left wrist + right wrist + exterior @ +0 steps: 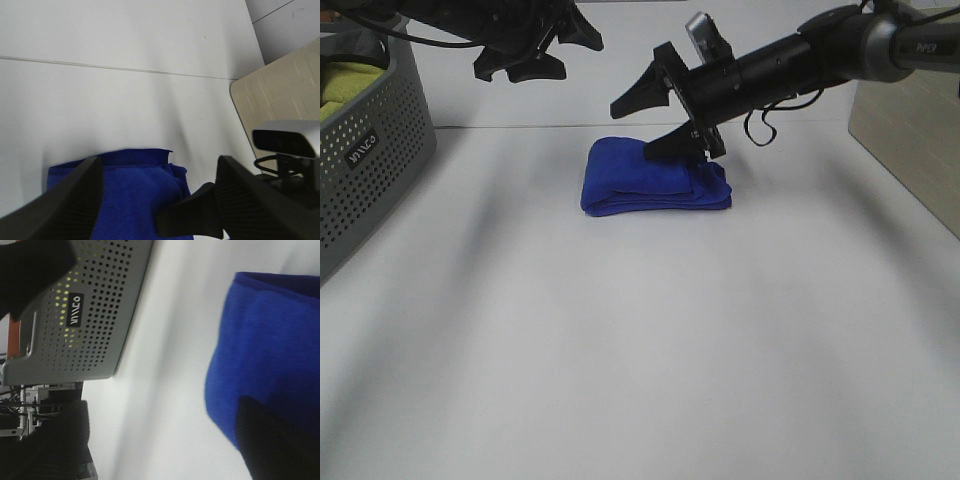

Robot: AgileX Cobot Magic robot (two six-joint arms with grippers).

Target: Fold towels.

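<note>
The blue towel (655, 178) lies folded into a thick, layered bundle on the white table (640, 350), toward the far middle of the surface, its rounded fold edges facing the camera in the high view. The right pincer (658, 122) is directly over the towel's right half with its jaws spread wide: the lower finger hovers above the cloth near its right end, while the upper finger points up and away, clear of the fabric, so nothing is clasped between them. In the right wrist view the towel (270, 350) fills the space beside one dark finger (275, 440), and the table runs out from there to the basket. The left pincer (525, 55) hangs well above and behind the towel's left side, off the table, its jaws also spread apart and empty; in the left wrist view its two fingertips (70, 200) frame the towel (130, 195) below them, with the right pincer's lower finger hovering above the cloth's right side. Beyond the left pincer, at the table's left edge, stands a grey perforated basket (370, 170) with something yellow-green inside. Beyond the right pincer's arm, a beige panel (910, 150) stands at the table's right edge.
</note>
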